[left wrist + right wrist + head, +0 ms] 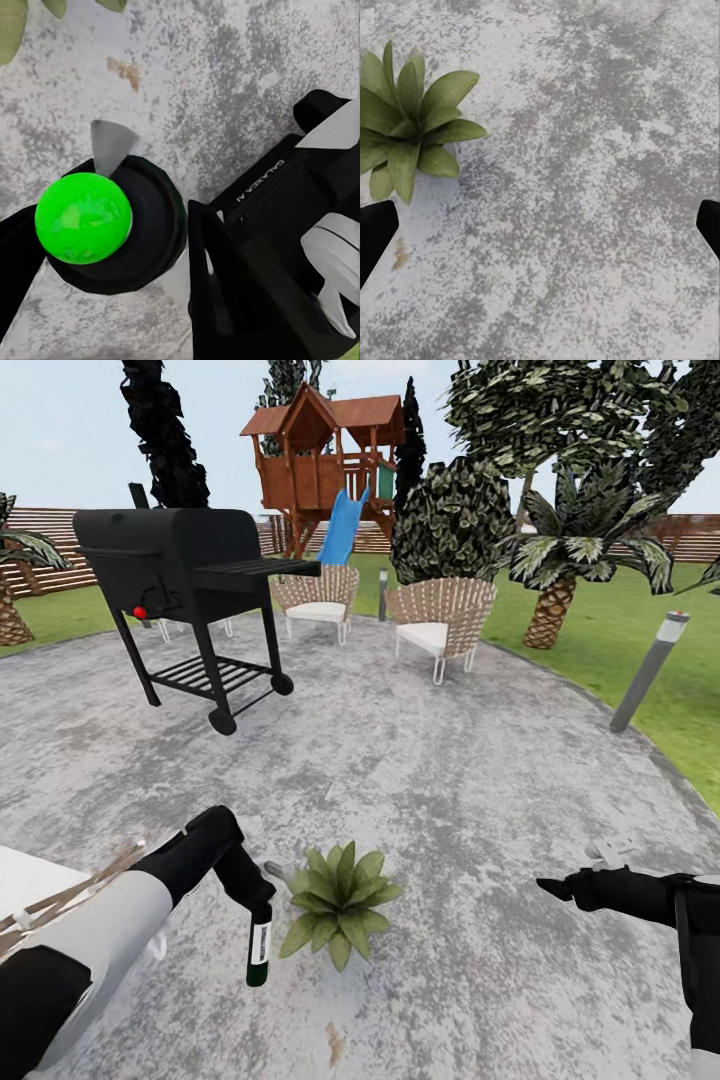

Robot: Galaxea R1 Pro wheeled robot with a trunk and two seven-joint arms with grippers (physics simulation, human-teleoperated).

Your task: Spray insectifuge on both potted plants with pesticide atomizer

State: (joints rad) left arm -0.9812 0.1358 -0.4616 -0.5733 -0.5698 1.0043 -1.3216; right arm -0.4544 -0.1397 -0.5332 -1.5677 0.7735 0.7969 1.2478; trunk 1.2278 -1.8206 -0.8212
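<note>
The left gripper [252, 905] has its jaws clamped on the bottle [259, 952], which hangs upright just beside the plant [338, 900]; spray could hit paving [450, 780]. The right gripper [548, 887] stands apart, empty.

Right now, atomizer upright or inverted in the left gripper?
Upright: the pesticide atomizer hangs below the left gripper, black neck gripped on top, green base pointing down.

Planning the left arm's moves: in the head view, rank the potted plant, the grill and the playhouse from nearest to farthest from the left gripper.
1. Potted plant: right beside the left gripper, on the paving.
2. Grill: farther ahead, left side.
3. Playhouse: farthest, by the fence.
</note>
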